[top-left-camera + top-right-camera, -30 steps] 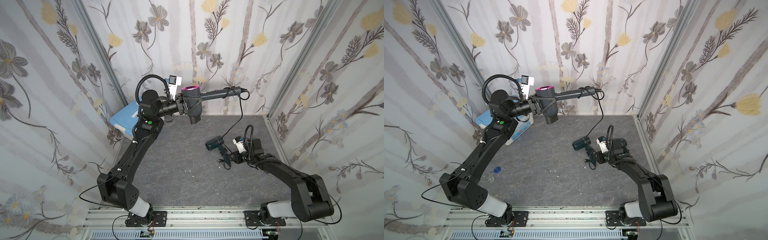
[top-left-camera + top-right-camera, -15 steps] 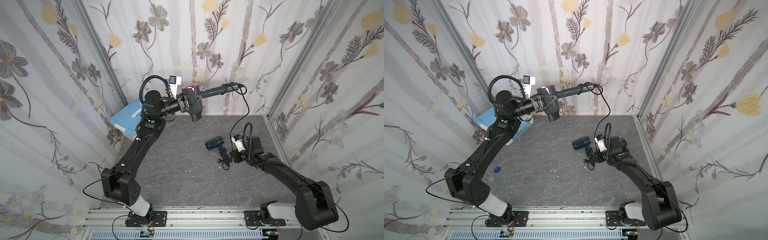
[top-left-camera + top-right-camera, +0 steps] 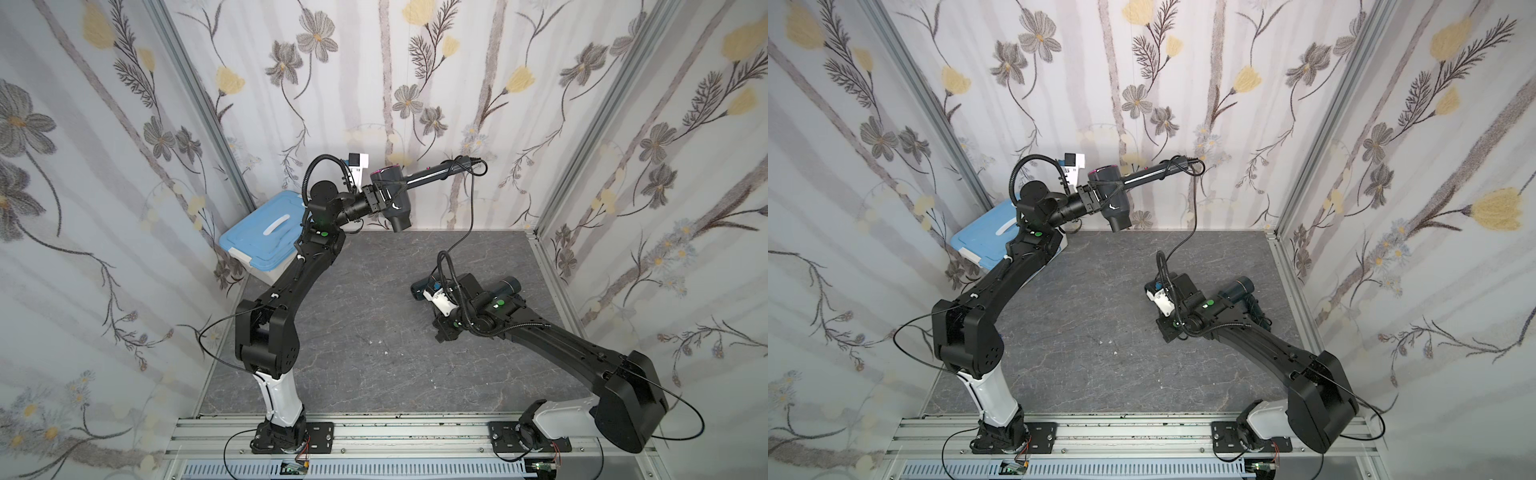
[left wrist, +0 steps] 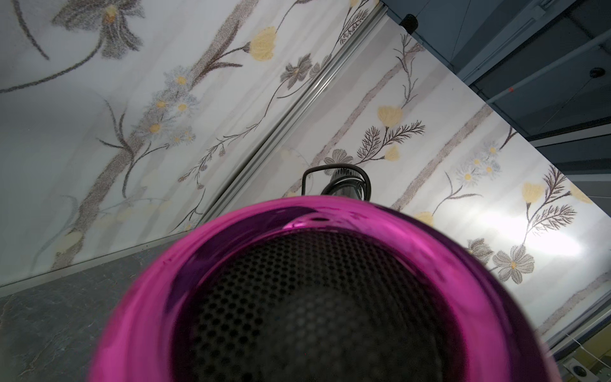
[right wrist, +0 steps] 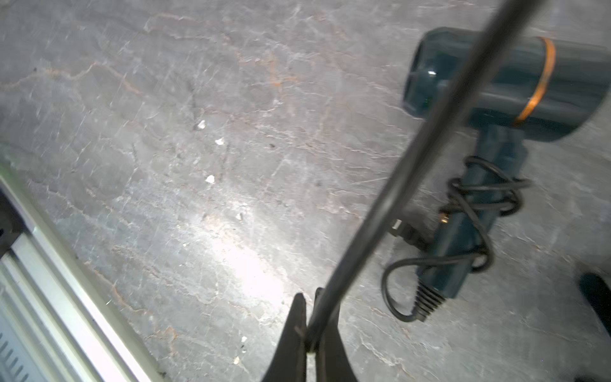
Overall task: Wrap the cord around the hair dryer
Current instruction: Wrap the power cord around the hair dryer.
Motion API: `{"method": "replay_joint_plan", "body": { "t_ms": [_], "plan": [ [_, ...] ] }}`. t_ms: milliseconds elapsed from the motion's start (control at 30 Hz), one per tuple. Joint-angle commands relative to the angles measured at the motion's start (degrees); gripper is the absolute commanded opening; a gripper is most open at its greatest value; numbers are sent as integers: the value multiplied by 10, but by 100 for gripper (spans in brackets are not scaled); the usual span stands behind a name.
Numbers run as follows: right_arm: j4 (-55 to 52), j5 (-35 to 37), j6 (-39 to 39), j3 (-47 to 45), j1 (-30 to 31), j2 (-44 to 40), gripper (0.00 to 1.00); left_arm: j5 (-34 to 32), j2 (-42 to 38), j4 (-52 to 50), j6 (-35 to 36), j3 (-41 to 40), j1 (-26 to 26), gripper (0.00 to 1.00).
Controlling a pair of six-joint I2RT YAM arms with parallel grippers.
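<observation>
1. Judging by how the cord (image 3: 472, 208) lay, the wrapping was under way but far from finished. It seemed to make a turn or so about the far end of the handle, though the turns were too small in both top views to count.
2. From there most of the cord hung free, dropping toward the table (image 3: 353, 316) and the right arm. That length was left to wind on.
3. The hair dryer (image 3: 392, 197) was aloft near the back wall, well above the table, with its nozzle pointing down and its handle reaching out toward the right arm's side.
4. The left gripper (image 3: 376, 200) clasped the hair dryer's barrel, its arm raised and stretched forward. The left wrist view was filled by the pink rim and mesh at the barrel's rear.
5. The right gripper (image 5: 309, 307) hung low over the table, its arm bent at the elbow. Its jaws were pinched fully together on the cord, which ran straight out from between them.
6. A second, teal dryer (image 5: 496, 86) lay on the table near the right gripper, its own lead bundled round its handle. A blue lidded box (image 3: 266, 235) sat at the back, behind the left arm.
</observation>
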Motion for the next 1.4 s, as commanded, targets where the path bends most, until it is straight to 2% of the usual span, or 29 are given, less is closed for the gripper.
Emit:
{"method": "replay_joint_plan", "body": {
  "t_ms": [0,67,233,300,400,600,767,900,1000,1133,1267,1367],
  "plan": [
    [-77,25,-1,60,57,50,0,0,20,70,-33,13,2,0],
    [-115,30,-9,106,97,71,0,7,29,19,12,19,1,0],
    [-206,19,-25,212,159,61,0,48,38,-191,199,43,2,0],
    [-240,18,-31,248,172,47,0,64,42,-237,243,42,2,0],
    [-293,27,-48,312,186,31,0,93,46,-263,273,32,0,0],
    [-366,92,-101,477,179,31,0,148,51,-302,325,10,-23,0],
    [-334,82,-151,552,105,25,0,180,34,-342,372,-20,-57,0],
    [-284,9,-203,583,48,30,0,198,24,-412,433,-28,-95,0],
    [-263,-63,-235,604,-23,47,0,214,12,-458,473,-30,-120,0],
    [-237,-213,-258,622,-126,81,0,225,-12,-503,515,-40,-147,0],
    [-191,-367,-241,619,-229,119,0,252,-35,-521,535,-52,-157,0],
    [-129,-511,-170,610,-312,159,0,268,-53,-515,535,-67,-157,0]
  ]
}}
